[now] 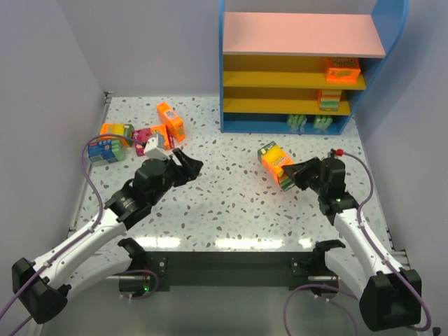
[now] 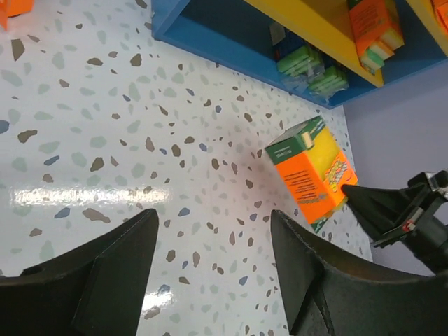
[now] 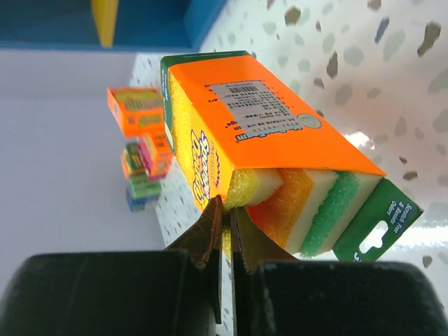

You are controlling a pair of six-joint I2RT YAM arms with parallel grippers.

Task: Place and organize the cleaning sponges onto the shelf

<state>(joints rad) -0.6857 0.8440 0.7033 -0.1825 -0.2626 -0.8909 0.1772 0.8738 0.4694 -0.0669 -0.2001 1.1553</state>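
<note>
When viewed from above, speckled surface (image 1: 224, 210) spread beneath both pincers. Far ahead of the right pincer (image 1: 290, 172), against the back edge, blue-framed shelf (image 1: 396, 38) with pink top board (image 1: 301, 33) and yellow tiers. On the upper tier, one orange sponge pack (image 1: 341, 70); on the tier below, a second pack (image 1: 328, 100) in orange, white and green; on the bottom level, green sponges (image 1: 297, 123) in two bundles side by side.

Ahead and to the left of the left pincer (image 1: 190, 162), well apart from the shelf, loose cluster of sponge packs (image 1: 115, 131) on the surface: orange, magenta, blue, with one tilted orange pack (image 1: 170, 120) farthest ahead.

Right at the tips of the right pincer, lone orange pack (image 1: 275, 162) with a barcode label, green card ends and yellow, orange, white and green sponge layers poking from its open end. Tilted, well short of the shelf; on the surface or just off it, cannot tell which.

Right pincer clenched to a thin slit on the lower edge of that pack, with a sliver of yellow in the slit between the fingers (image 3: 203, 241). Left pincer released, fingers (image 2: 105, 280) spread wide, only bare surface between them, lone orange pack ahead and to its right.
</note>
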